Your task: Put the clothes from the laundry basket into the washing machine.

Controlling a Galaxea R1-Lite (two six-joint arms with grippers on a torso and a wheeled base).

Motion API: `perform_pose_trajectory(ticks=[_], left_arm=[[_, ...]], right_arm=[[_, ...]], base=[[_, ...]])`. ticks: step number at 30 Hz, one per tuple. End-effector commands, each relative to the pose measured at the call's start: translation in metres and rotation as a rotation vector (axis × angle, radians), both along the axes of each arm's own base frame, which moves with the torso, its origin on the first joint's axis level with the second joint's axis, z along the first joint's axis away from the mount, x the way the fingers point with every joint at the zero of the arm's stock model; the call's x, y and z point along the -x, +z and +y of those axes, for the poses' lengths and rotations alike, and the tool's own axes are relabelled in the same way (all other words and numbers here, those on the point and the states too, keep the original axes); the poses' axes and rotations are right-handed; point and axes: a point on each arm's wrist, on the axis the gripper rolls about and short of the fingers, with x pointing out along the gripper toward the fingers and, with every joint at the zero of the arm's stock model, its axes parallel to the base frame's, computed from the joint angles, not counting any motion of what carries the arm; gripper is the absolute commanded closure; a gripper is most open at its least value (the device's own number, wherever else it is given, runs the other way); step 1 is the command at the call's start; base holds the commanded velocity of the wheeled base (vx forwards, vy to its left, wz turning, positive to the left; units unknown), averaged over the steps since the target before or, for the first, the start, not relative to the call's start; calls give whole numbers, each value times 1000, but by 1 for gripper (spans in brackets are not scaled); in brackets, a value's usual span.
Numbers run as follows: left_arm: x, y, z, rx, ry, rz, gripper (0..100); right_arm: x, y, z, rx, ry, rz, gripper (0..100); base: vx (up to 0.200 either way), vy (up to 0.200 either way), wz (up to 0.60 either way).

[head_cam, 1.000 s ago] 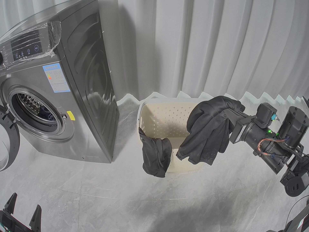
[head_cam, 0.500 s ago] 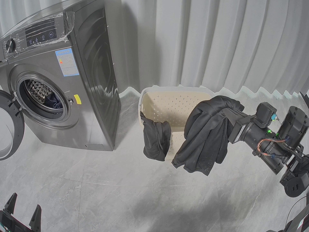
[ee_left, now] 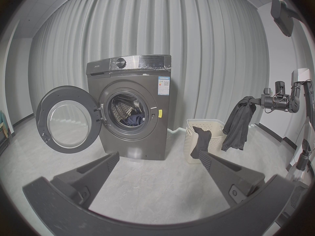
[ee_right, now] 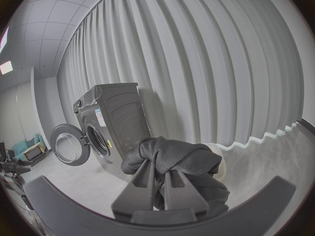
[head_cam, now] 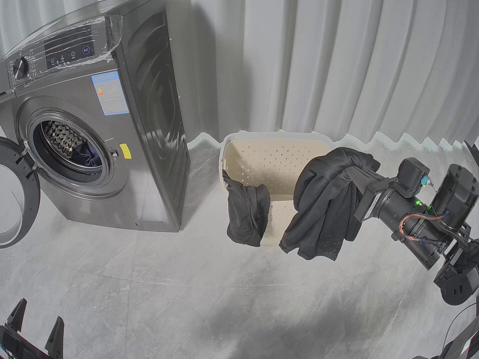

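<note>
The grey washing machine (head_cam: 100, 125) stands at the left with its round door (head_cam: 15, 200) swung open and dark blue cloth (head_cam: 86, 153) in the drum. A cream laundry basket (head_cam: 272, 158) sits on the floor beside it, with a dark garment (head_cam: 247, 214) draped over its near rim. My right gripper (head_cam: 357, 175) is shut on a black garment (head_cam: 324, 205), which hangs in the air over the basket's right side. In the right wrist view the right gripper (ee_right: 159, 169) pinches the black garment (ee_right: 177, 154). My left gripper (ee_left: 157, 167) is open and empty, low at the near left (head_cam: 40, 312).
White curtains (head_cam: 324, 51) run along the back behind the washing machine and basket. Grey tiled floor (head_cam: 199, 295) lies between me and the washing machine (ee_left: 137, 115). The open door (ee_left: 65, 118) juts out to the machine's left.
The head view has shifted, so the washing machine and basket sit farther right and the drum shows more fully. The held garment's hanging end has swayed; the right arm keeps its grip.
</note>
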Motion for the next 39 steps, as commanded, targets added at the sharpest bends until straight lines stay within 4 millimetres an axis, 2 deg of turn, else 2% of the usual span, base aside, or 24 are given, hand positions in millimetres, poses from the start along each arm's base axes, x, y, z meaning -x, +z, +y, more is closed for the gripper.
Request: perform_pose_trajectory(ticks=[1, 39], left_arm=[[0, -4, 0, 0, 0, -1, 0], [0, -5, 0, 3, 2, 0, 0]], right_arm=[[0, -1, 0, 3, 1, 4, 100], [6, 5, 11, -34, 55, -42, 100]], base=[[0, 200, 0], [0, 200, 0]])
